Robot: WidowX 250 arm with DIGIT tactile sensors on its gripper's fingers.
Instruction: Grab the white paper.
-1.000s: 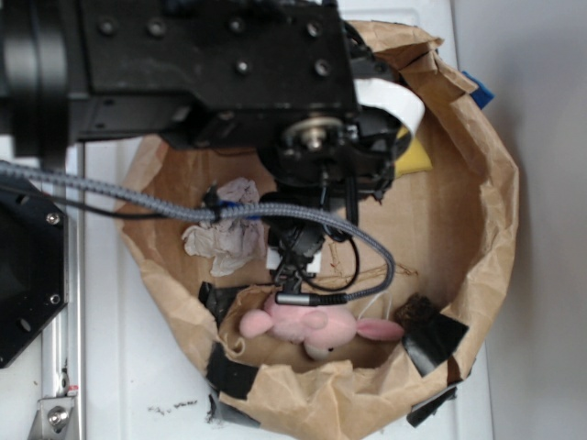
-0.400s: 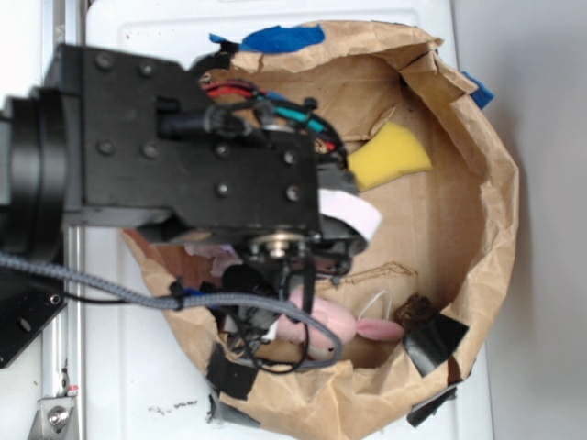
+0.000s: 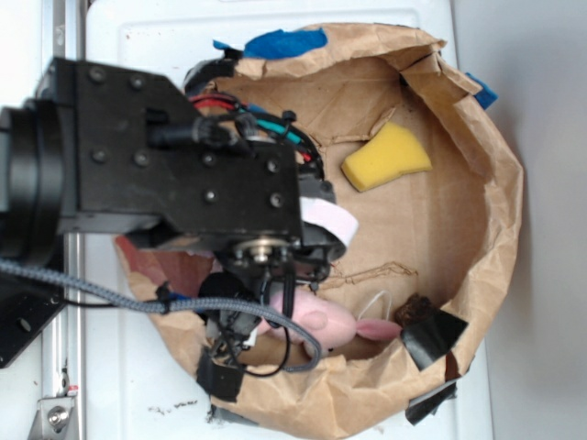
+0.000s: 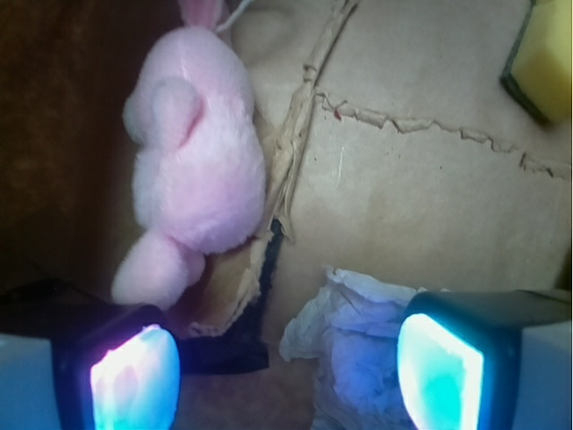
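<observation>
Since the brown paper bag is cramped, the pink plush toy could get snagged instead if the gripper drifts toward it. Jaws are spread wide, and the white paper sits between them, crowding the right finger.

In the exterior view the paper is fully hidden under the arm, and the toy is partly covered by the arm and a cable. In the wrist view the paper is cut by the lower edge and partly covered by one finger. The sponge is cut by the right edge, and the toy's ear by the top edge.
</observation>
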